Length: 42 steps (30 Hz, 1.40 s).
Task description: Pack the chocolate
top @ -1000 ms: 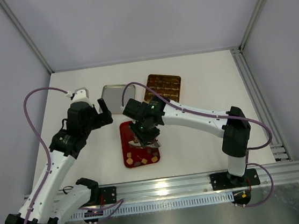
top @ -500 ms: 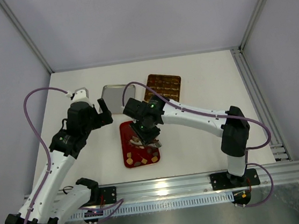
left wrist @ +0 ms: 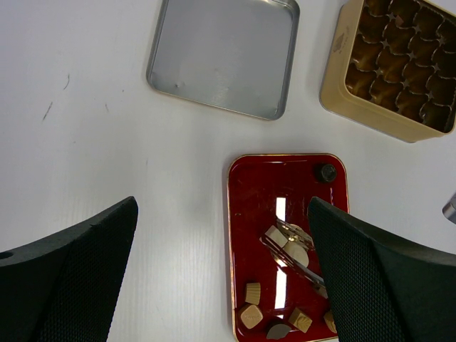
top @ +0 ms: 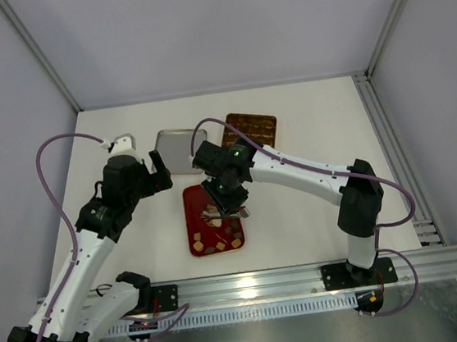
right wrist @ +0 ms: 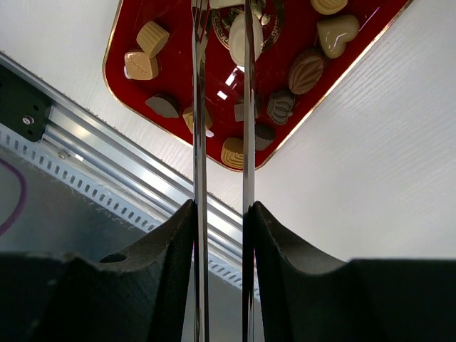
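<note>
**Right arm.** The right end effector (right wrist: 222, 208) is closed on a pair of long metal tweezers (right wrist: 200, 128). Its pads press the two blades from outside, leaving a narrow gap between them. The tool appears to be used because broad pads cannot isolate one bite-sized item in a crowded tray. The tips are over the middle of the red tray (left wrist: 246, 206), at a whitish piece (right wrist: 237, 32). One blade crosses that piece. Whether the tips have pinched it cannot be determined.

**Chocolate.** The chocolate pieces (right wrist: 148, 48) lie in the tray. Seen from above, most of them, tan and dark, cluster toward its 6 o'clock end. One dark round piece (left wrist: 326, 172) sits alone in the 1 o'clock corner.

**Container.** The gold tin (left wrist: 333, 85) stands on the surface (left wrist: 107, 128) at 1 o'clock from the tray, apart from it. Its grid compartments face up, ready for loading. No chocolate can be made out in the compartments that show. The silver lid (left wrist: 224, 53) lies flat at 11 o'clock, out of the likely transfer path.

**Left arm.** The left end effector (top: 161, 172) is spread fully and holds nothing. It hovers at 10 o'clock from the tray, apparently parked clear of the work.

**Assessment.** Packing is at an early stage. The next move calls for a light squeeze, since a rounded piece may slip from the tips.
</note>
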Each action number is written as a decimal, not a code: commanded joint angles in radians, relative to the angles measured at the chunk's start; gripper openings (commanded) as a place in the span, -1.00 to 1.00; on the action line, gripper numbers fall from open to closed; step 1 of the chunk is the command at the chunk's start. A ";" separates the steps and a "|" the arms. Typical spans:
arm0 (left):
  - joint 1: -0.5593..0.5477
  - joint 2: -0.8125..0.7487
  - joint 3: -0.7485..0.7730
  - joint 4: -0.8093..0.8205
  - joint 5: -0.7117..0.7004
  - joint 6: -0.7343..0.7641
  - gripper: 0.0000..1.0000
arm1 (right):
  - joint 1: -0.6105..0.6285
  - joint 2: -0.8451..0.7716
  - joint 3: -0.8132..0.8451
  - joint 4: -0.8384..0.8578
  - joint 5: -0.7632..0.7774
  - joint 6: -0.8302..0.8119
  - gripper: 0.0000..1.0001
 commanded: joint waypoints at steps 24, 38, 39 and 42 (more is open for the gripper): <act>0.002 -0.006 0.024 0.014 -0.006 0.003 0.99 | -0.007 -0.013 0.026 0.004 -0.030 -0.027 -0.18; 0.002 -0.007 0.025 0.016 -0.004 0.003 1.00 | -0.002 0.004 0.022 -0.004 0.002 -0.026 -0.19; 0.001 -0.006 0.024 0.016 -0.003 0.001 0.99 | -0.004 0.002 0.020 -0.004 0.002 -0.026 -0.19; 0.002 -0.006 0.024 0.016 -0.004 0.003 1.00 | -0.002 0.002 0.017 -0.005 0.005 -0.026 -0.26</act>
